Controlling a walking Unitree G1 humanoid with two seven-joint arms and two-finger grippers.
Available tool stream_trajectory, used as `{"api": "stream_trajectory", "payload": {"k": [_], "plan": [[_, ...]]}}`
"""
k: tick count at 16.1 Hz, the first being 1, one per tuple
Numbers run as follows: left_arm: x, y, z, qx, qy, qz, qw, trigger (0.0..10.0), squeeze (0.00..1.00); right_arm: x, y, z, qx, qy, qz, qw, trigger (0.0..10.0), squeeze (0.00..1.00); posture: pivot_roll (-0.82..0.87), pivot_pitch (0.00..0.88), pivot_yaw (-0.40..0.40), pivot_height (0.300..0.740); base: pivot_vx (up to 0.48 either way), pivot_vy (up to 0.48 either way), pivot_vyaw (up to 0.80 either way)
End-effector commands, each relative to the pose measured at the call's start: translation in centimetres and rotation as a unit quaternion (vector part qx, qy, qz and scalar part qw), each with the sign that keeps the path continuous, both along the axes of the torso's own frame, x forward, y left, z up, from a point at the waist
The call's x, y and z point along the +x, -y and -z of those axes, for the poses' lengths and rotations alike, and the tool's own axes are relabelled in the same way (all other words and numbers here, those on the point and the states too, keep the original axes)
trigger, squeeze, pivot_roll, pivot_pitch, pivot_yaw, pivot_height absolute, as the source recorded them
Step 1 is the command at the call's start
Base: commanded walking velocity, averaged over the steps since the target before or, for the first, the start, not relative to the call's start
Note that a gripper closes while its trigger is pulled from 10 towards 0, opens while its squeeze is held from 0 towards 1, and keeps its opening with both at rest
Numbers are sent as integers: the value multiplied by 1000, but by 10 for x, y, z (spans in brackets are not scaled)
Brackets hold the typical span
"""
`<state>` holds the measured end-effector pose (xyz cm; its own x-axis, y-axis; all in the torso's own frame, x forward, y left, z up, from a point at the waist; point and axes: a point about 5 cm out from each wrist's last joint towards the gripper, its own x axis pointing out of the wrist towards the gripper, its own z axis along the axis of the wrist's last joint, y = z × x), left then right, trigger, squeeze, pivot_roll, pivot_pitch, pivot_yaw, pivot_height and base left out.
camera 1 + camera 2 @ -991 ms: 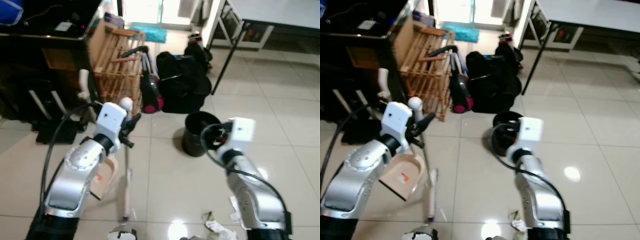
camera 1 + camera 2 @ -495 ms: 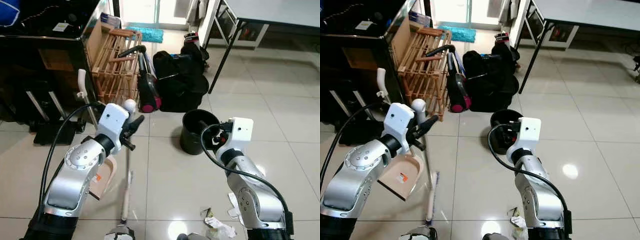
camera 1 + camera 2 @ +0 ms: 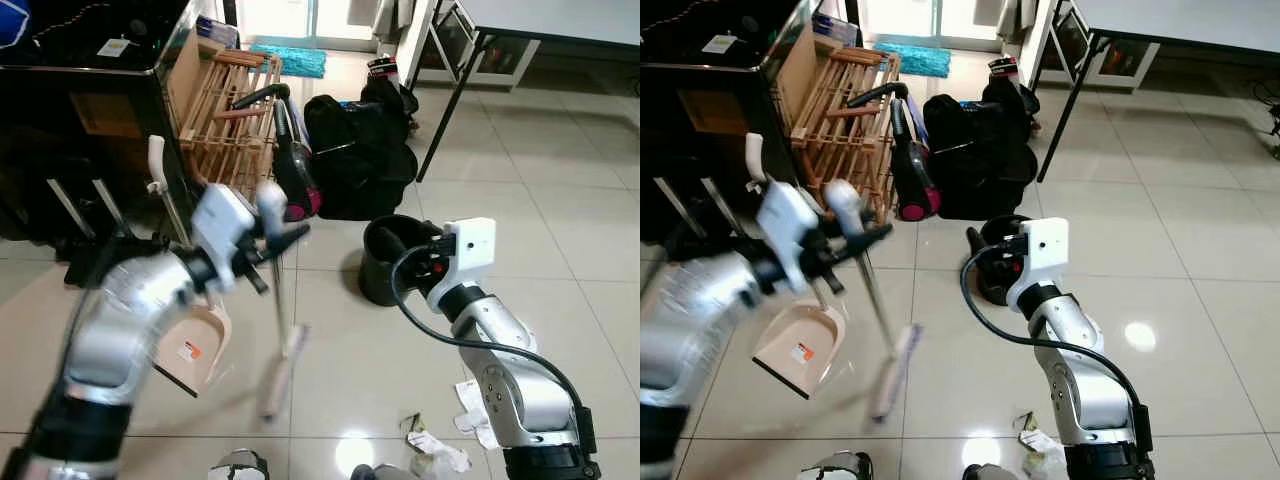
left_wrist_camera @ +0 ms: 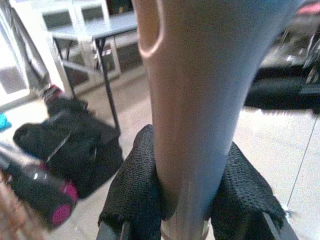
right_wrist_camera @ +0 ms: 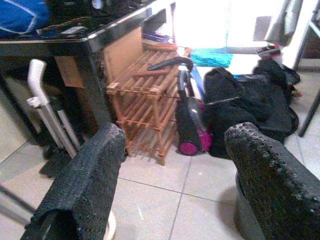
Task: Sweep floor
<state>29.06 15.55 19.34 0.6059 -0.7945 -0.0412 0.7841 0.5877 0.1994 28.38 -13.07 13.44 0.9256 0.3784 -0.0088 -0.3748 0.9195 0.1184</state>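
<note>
Left pincer (image 3: pixel 855 238) clamps the broom (image 3: pixel 880 320) beside dustpan (image 3: pixel 800 348), black bin (image 3: pixel 392 258) nearby.

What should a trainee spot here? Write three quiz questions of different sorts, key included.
1. True or false: the left gripper is shut on the broom handle.
2. Which lies nearest the right arm's base on the floor? A) crumpled paper scraps B) a blue rug C) a wooden rack
3. Fill in: the right gripper is ____, holding nothing.

Key
1. True; its fingers press both sides of the handle.
2. A
3. open
</note>
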Motion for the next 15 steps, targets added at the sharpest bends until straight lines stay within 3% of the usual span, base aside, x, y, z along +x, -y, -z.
{"api": "stream_trajectory", "payload": {"k": [1,4,5,7,9,11,15], "plan": [[0,-6,-25,-26,12,60,998,10000,0,1,4,-5,0,18,-26,999,10000,0,134,105,-84,740,0,0,0],[-2,-17,-35,0,-5,130,992,10000,0,1,8,-9,-6,31,-63,998,10000,0,134,102,-87,740,0,0,0],[-4,-30,-39,31,-27,181,983,10000,0,0,9,-16,3,45,-108,993,10000,980,140,99,-85,740,0,0,0],[-3,-36,-44,40,-36,205,977,10000,0,-3,3,-23,17,59,-159,985,10000,1000,141,98,-83,740,0,0,0],[3,-32,-52,37,-24,223,974,10000,0,-14,-21,-32,40,67,-263,962,10000,1000,143,91,-79,740,0,0,0],[6,-25,-51,34,-14,235,971,10000,0,-20,-35,-28,25,56,-307,950,10000,1000,142,87,-82,740,0,0,0],[8,-6,-53,18,5,268,963,10000,0,-20,-52,-18,29,26,-312,949,10000,1000,143,79,-88,740,0,0,0]]}}
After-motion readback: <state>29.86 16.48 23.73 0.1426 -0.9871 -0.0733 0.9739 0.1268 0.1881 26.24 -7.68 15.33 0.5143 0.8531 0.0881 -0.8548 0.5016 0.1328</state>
